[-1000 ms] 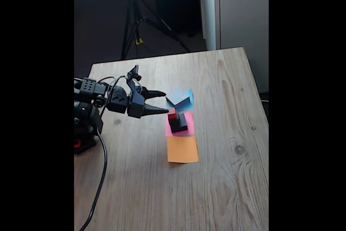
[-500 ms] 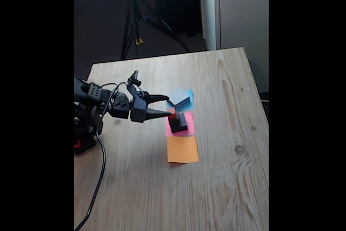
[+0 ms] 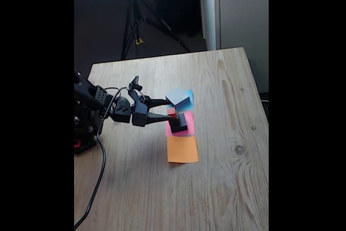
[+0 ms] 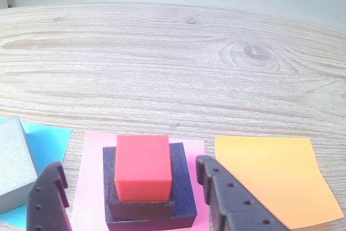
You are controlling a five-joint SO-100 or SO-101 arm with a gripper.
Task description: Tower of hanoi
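Red tiny cube (image 4: pixel 143 167) tops a three-high stack on the pink paper square (image 4: pixel 89 171): small dark grey block (image 4: pixel 141 208) under it, medium black square block (image 4: pixel 181 187) at the base. Stack sits around mid-desk, well clear of every edge of the wooden desk (image 3: pixel 227 177).

Wide flat grey block (image 4: pixel 11 163) is alone on the blue paper square (image 4: pixel 51 139), just beside the stack towards the far edge in the fixed view. Orange paper square (image 4: pixel 270 179), on the near side, carries nothing.

I've got the gripper (image 4: pixel 135 187) wide apart, one finger (image 4: pixel 224 198) each side of the stack in the wrist view, not touching it as far as I can tell. In the fixed view the gripper (image 3: pixel 165 109) is level with the stack top.

Handling, my read:
- Cube looks like a rigid moulded or printed piece, light, matte faces. Probably decent friction, not fragile.
- Take hold on the cube's two opposite side faces, mid-height, above the dark grey block's top edge.
- Cube is narrow next to the jaw gap, so centre it first or one finger will shove it off.
- Blocks below seem loose; a low grip could drag the dark grey one too.
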